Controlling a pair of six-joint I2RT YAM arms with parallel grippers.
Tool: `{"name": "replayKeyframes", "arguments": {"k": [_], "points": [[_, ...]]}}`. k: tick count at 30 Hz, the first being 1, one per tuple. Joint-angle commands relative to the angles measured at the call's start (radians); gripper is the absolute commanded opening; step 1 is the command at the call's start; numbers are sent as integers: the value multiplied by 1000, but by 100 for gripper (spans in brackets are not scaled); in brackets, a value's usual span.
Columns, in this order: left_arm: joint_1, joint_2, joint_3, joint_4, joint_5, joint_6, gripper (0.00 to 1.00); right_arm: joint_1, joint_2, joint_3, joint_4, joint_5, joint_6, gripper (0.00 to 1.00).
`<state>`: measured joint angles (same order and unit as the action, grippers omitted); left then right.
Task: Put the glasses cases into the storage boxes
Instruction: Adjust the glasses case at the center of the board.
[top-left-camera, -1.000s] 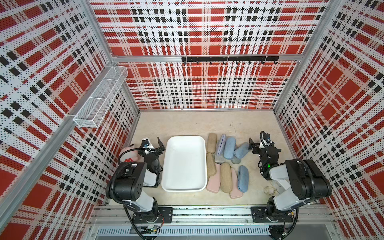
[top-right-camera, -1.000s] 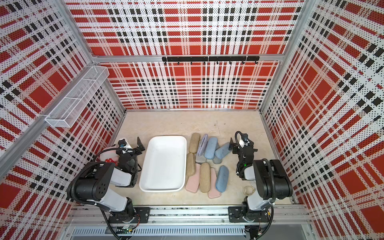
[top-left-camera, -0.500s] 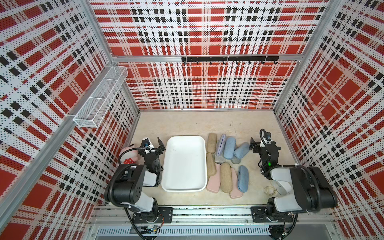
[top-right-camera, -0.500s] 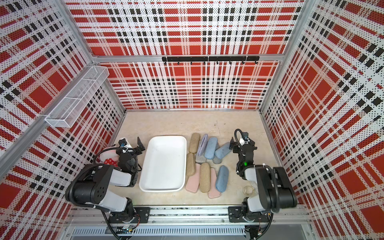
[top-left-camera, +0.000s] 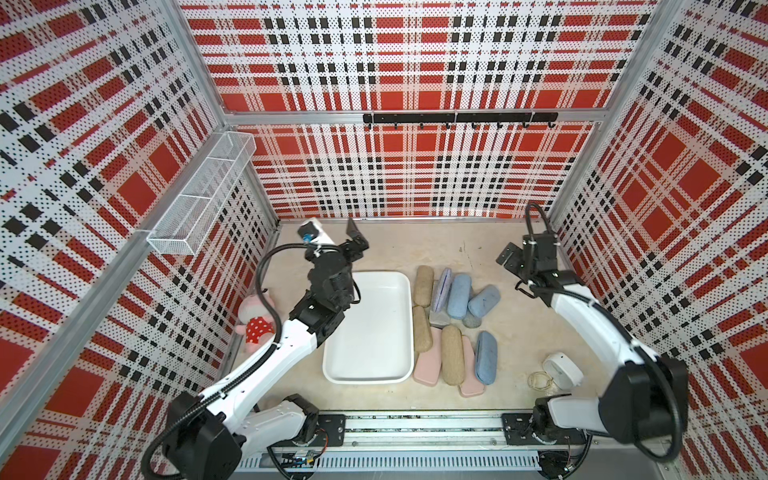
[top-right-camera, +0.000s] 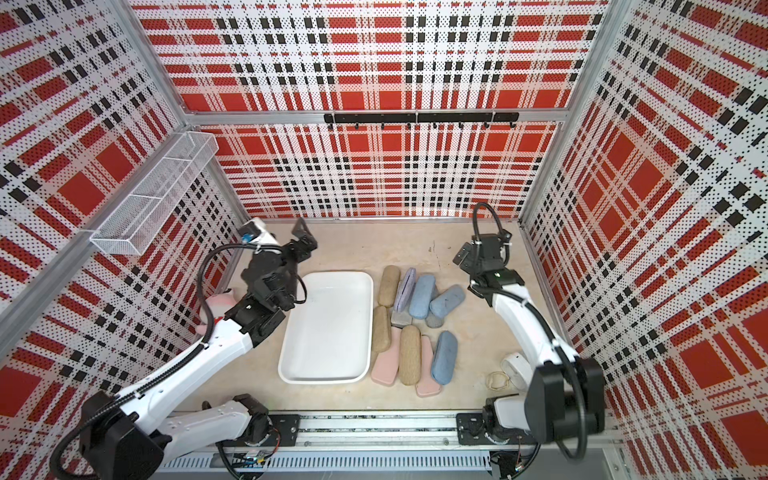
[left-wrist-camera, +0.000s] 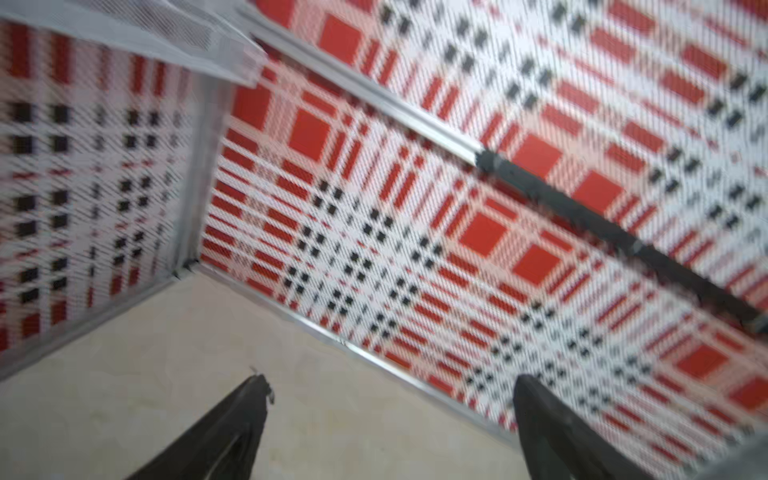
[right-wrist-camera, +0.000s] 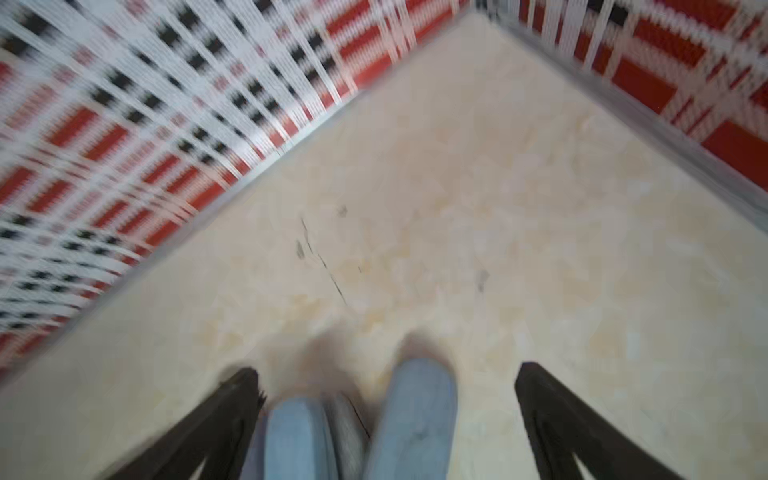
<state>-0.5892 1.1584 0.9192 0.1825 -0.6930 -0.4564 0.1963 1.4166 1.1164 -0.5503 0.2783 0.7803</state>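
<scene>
Starts high on the left wall with a white wire-mesh basket (top-left-camera: 199, 195), fixed to the rail well above the worktop (top-left-camera: 419, 243). Finds below it, at the foot of that wall, a pink plush toy (top-left-camera: 257, 322) in a red dotted dress, partly hidden by the left arm. Shows the left hand (left-wrist-camera: 390, 380) hovering near the far left corner of the storage box (top-left-camera: 374, 328), fingers spread wide, pinching nothing, pointed toward the back wall in the blurred left wrist view. Sets the storage box, a shallow white tub with rounded corners, flat on the worktop left of centre, bare white inside. Gathers the glasses cases (top-left-camera: 453, 355) in a tight cluster just beside the box's right rim, all on the worktop and outside the box. Lists along the far row a tan case (top-left-camera: 423, 286), a lavender case (top-left-camera: 441, 286) on its edge, and two light blue cases (top-left-camera: 459, 296), the right one tilted; then a boxy grey case (top-left-camera: 439, 318) in the middle; then, nearer the front, two more tan ones against two flat pink cases (top-left-camera: 428, 368), plus one more blue at the right. Puts the right hand (right-wrist-camera: 388, 370) off the worktop to the right of the far row, apart from it, fingers spread, pinching nothing, with blurred light blue ends framed between them in the right wrist view. Closes at the front right with a small white rounded device (top-left-camera: 561, 370) and a thin band loop (top-left-camera: 540, 379) just beside it.
</scene>
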Motion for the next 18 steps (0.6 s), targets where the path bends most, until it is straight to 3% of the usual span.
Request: {"name": "replayKeyframes", "arguments": {"k": [1, 4, 8, 12, 15, 18], "points": [[-44, 34, -9, -310, 139, -115, 92, 69, 20, 49, -352, 46, 74, 100], [-48, 31, -28, -369, 188, -151, 92, 91, 24, 36, -327, -13, 93, 100], [-17, 14, -62, -407, 215, -162, 92, 88, 80, 37, -241, -53, 130, 92], [111, 3, -88, -439, 301, -197, 92, 82, 192, 89, -197, -100, 152, 89], [220, -14, -112, -440, 397, -215, 100, 72, 235, 86, -145, -146, 160, 89], [244, -32, -129, -434, 405, -203, 99, 67, 269, 90, -155, -158, 178, 92]]}}
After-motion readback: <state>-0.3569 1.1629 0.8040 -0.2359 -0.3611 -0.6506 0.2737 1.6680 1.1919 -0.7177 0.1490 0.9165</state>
